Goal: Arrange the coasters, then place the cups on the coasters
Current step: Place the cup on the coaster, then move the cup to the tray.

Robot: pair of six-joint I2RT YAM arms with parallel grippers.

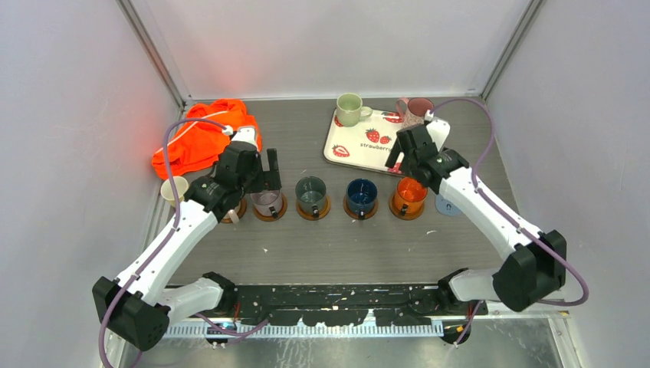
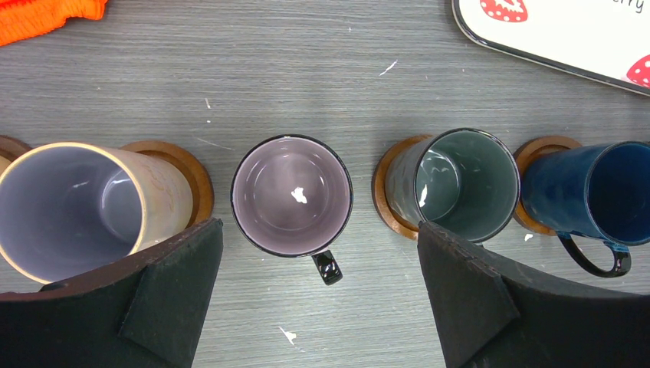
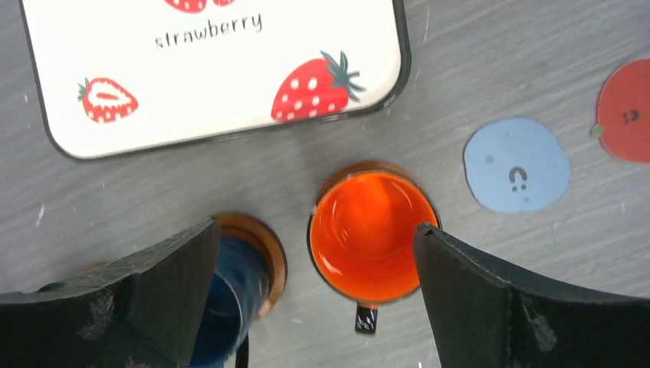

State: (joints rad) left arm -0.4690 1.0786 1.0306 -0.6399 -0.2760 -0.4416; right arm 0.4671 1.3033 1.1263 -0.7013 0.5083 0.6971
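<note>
The left gripper (image 2: pixel 319 230) hangs released, jaws spread wide and nothing in them. Straight beneath it, between the fingers, the lilac-grey cup (image 2: pixel 291 195) stands upright with its mouth up and its handle pointing back toward the arm's base. From the wrist view its coaster is hidden, though the overhead view seems to show a brown rim under it. Outside the left finger stands a cream cup (image 2: pixel 73 207) on a brown coaster (image 2: pixel 188 172). Outside the right finger come the grey-green cup (image 2: pixel 460 184) and the navy cup (image 2: pixel 590 195), each on its own disc.

The right gripper (image 3: pixel 316 226) is likewise let go, its jaws wide and well above the orange cup (image 3: pixel 373 234) without touching it. That cup sits upright on a wooden coaster (image 3: pixel 356 167), of which only a sliver shows on the far side. Its long axis is vertical. Its handle points back toward the arm, crosswise to the line between the fingers.

The setting-down of this cup looks finished. The gripper has already come clear of the cup with the jaws wide. It can move sideways now that the fingertips are above the rim, though the navy cup stands close by the left finger.

Beyond the right finger lie the bare light-blue coaster (image 3: pixel 498 153) and red coaster (image 3: pixel 628 111). Ahead is the tray (image 3: pixel 230 77), with the pale green cup (image 1: pixel 350 109) on it and the pink cup (image 1: pixel 418 111) at its far right corner.
</note>
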